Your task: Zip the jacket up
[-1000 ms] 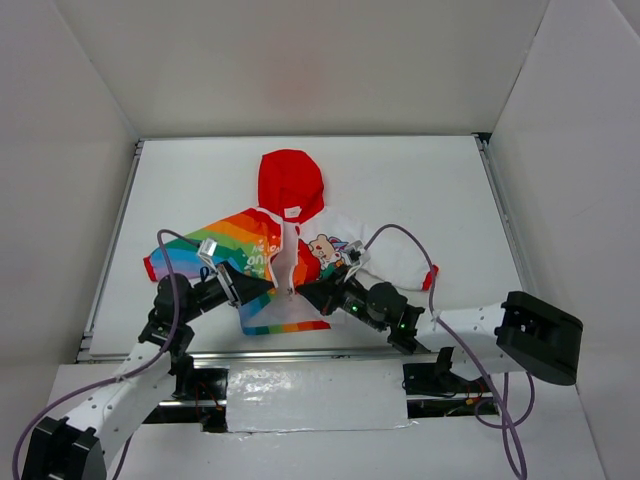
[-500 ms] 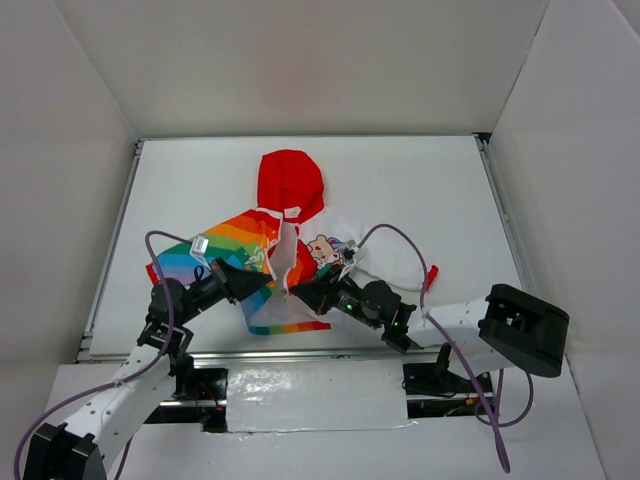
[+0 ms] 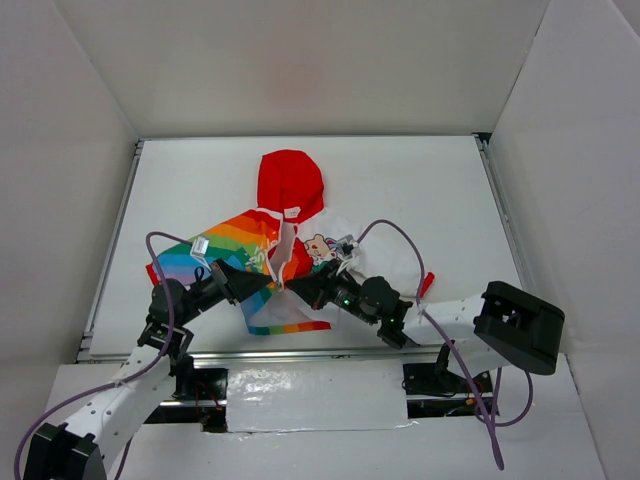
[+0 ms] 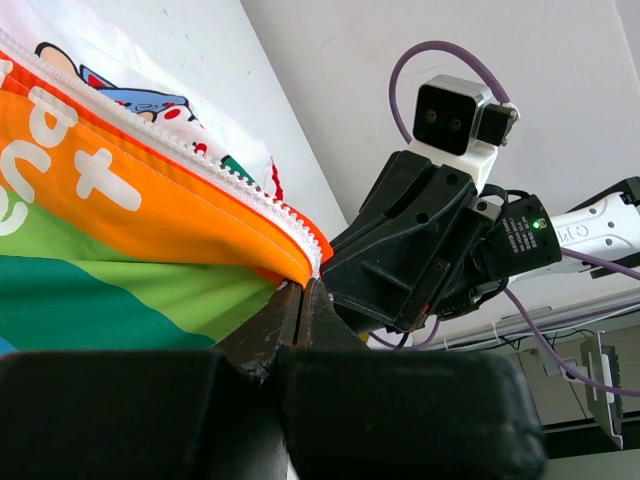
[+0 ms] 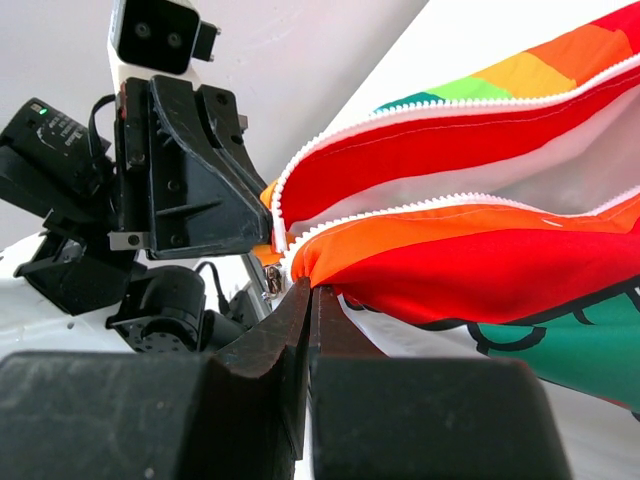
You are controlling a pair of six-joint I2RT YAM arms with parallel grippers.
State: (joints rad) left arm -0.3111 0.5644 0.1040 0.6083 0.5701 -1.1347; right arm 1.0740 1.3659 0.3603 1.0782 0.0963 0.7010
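Observation:
The jacket (image 3: 262, 252) lies on the white table with its red hood (image 3: 290, 183) at the far side, the rainbow half on the left and the white cartoon-print half on the right. Its front is open and both edges are lifted at mid-length. My left gripper (image 3: 275, 287) is shut on the rainbow half's zipper edge (image 4: 300, 235). My right gripper (image 3: 293, 288) is shut on the other half's zipper edge (image 5: 305, 262). The two grippers face each other tip to tip, nearly touching. A small metal zipper part (image 5: 272, 283) hangs between them.
White walls enclose the table (image 3: 400, 180) on the left, back and right. The table's metal front rail (image 3: 300, 352) runs just behind the arm bases. A red cuff (image 3: 428, 283) lies beside the right arm. Purple cables loop over both arms.
The right arm has shifted left. The jacket's bottom hem lies as before.

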